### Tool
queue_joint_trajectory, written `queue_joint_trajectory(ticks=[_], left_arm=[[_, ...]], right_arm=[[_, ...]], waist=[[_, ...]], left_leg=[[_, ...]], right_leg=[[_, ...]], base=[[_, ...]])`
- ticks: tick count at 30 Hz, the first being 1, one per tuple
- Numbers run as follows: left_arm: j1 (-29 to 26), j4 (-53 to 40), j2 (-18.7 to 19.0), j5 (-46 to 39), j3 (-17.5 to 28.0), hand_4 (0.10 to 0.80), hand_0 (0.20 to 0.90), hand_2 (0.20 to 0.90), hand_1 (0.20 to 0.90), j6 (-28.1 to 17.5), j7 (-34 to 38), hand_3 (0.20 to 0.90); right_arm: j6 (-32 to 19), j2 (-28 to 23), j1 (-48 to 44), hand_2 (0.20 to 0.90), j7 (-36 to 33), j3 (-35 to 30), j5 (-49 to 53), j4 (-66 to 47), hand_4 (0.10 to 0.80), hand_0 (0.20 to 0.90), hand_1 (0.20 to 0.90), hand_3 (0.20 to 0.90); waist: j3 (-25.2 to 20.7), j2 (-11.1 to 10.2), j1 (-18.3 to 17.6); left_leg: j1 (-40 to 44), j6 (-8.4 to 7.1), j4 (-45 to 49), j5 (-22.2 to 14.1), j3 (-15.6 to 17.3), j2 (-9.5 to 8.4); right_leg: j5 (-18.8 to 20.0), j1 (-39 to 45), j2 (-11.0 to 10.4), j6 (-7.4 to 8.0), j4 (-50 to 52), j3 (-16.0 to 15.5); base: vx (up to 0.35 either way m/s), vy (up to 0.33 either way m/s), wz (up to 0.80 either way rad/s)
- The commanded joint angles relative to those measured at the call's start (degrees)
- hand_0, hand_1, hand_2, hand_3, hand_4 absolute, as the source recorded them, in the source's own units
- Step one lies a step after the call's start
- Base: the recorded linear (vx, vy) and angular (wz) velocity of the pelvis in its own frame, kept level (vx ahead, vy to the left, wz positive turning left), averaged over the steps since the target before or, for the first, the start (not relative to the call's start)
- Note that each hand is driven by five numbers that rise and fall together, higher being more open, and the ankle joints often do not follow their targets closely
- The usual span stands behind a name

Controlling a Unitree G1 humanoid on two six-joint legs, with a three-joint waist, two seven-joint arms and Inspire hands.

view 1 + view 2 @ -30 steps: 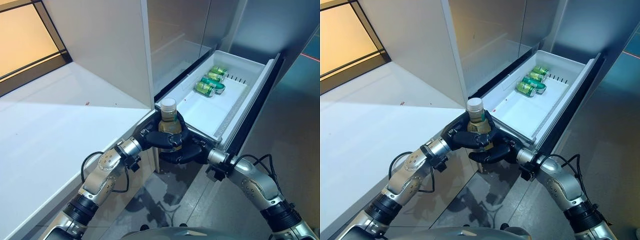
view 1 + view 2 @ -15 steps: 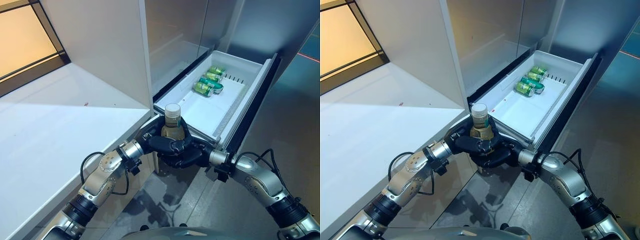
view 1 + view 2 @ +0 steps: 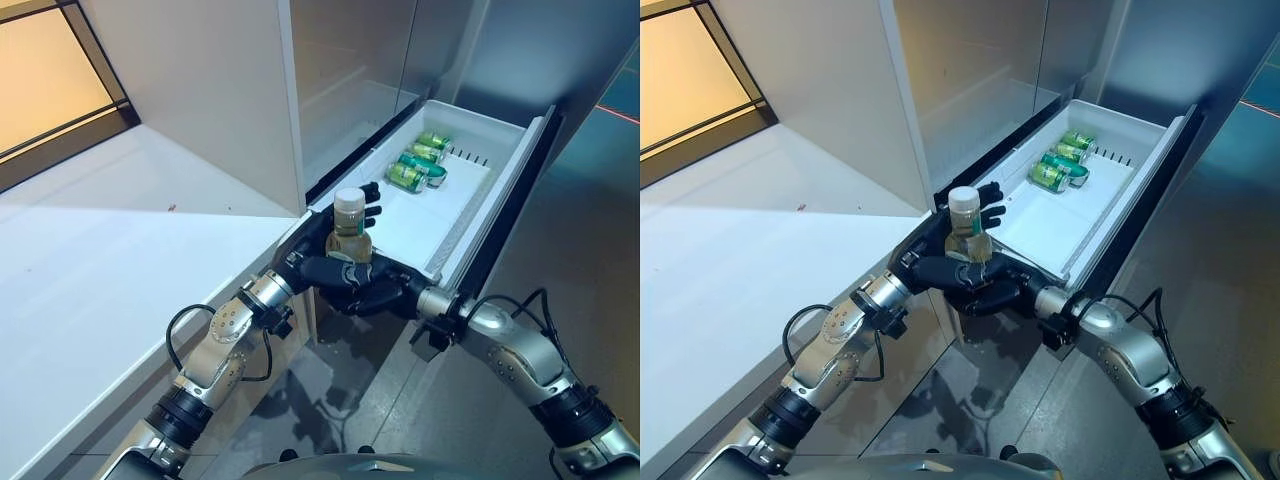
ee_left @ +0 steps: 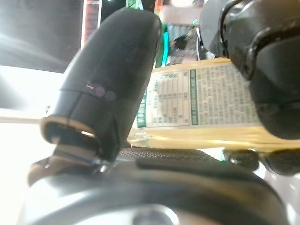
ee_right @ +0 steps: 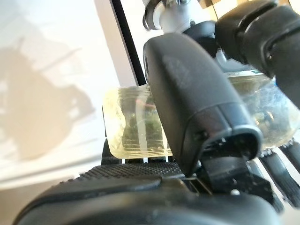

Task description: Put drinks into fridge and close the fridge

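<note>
A bottle with a white cap and pale yellow-green drink stands upright in the air at the near corner of the open white fridge drawer. My right hand is shut round its lower part; its thumb lies across the bottle. My left hand is open behind the bottle, its straight fingers reaching past it over the drawer. In the left wrist view its thumb stands beside the label. Green cans lie at the drawer's far end.
A white counter stretches along the left. A tall pale cabinet wall rises above it, next to the fridge's closed, shiny front. The drawer's dark front panel stands out on the right over the grey floor.
The bottle has risen and moved a little towards the drawer. My left hand's fingers have uncurled from the bottle and now stick out straight. My right hand has closed on the bottle.
</note>
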Motion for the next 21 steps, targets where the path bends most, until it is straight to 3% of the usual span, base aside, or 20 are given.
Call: queue_joint_trajectory(ticks=[1,9,17,21], left_arm=[[-2.81,3.23,-0.28,-0.61,0.88,0.8,0.9,0.9,0.9,-6.47,0.22,0.9],[5.11,8.56,0.5,-0.58,1.99,0.8,0.9,0.9,0.9,-5.93,-1.47,0.9],[9.43,12.44,2.32,-2.82,0.85,0.8,0.9,0.9,0.9,-3.31,-5.92,0.9],[11.57,15.02,2.84,-5.02,-0.41,0.8,0.9,0.9,0.9,1.32,-9.11,0.9]], right_arm=[[-12.57,1.4,-16.74,0.3,-7.14,-15.21,4.45,-3.59,0.1,0.3,0.3,0.2],[-13.45,-8.8,-22.51,0.3,-14.93,-21.35,0.77,5.69,0.1,0.3,0.3,0.2],[-14.71,-17.78,-28.77,0.3,-17.49,-21.15,0.73,15.92,0.1,0.3,0.3,0.2],[-14.83,-21.41,-34.04,0.3,-17.97,-17.92,0.07,24.03,0.1,0.3,0.3,0.2]], waist=[[-4.82,-2.4,-0.13],[-5.24,-3.72,1.67],[-5.29,-4.35,3.4],[-5.17,-4.55,4.65]], left_leg=[[-1.48,3.56,2.21,-6.63,0.52,-3.88],[-1.87,3.3,2.71,-6.7,-0.29,-3.91],[-2.54,2.98,3.34,-6.5,-0.99,-3.92],[-2.77,2.83,3.7,-6.47,-1.54,-3.97]], right_leg=[[-1.08,-4.03,0.6,3.95,4.6,2.53],[-1.57,-3.84,0.76,3.38,4.99,1.36],[-2.09,-3.74,0.69,2.91,5.39,0.0],[-2.51,-3.56,0.51,2.68,5.72,-0.96]], base=[[0.005,-0.013,0.04],[0.003,-0.006,0.02],[0.013,-0.007,0.06],[0.046,0.0,0.12]])
